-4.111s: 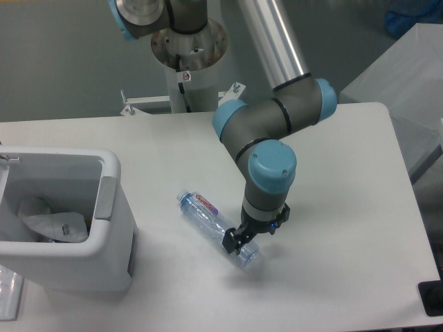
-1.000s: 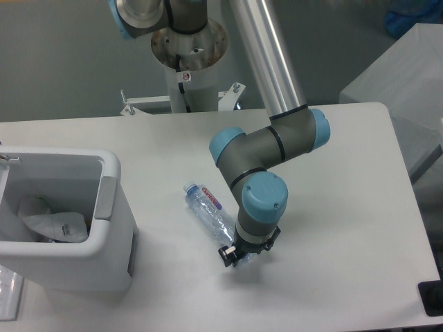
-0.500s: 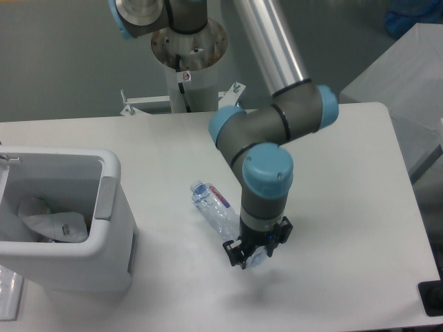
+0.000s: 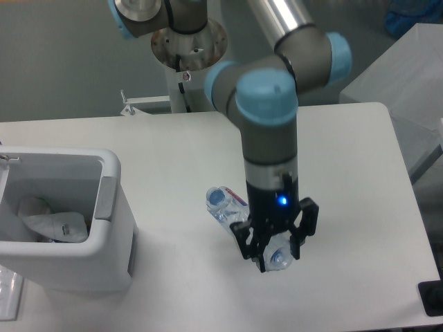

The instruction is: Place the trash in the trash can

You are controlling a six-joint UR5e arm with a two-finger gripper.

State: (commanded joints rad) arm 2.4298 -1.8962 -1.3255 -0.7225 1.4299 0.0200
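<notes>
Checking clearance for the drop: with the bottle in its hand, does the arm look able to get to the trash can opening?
Probably yes. The hand grips the bottle clear of the table, and the white trash can stands open-topped to its left with only bare table between. The wrapper inside leaves room.

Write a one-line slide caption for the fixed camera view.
UR5e gripper holds the plastic bottle above the table, with the wrapper already in the white trash can.

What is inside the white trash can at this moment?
Inside the trash can lies a crumpled white wrapper near the bottom. The near wall hides the rest of the floor, so anything more there cannot be seen.
</notes>
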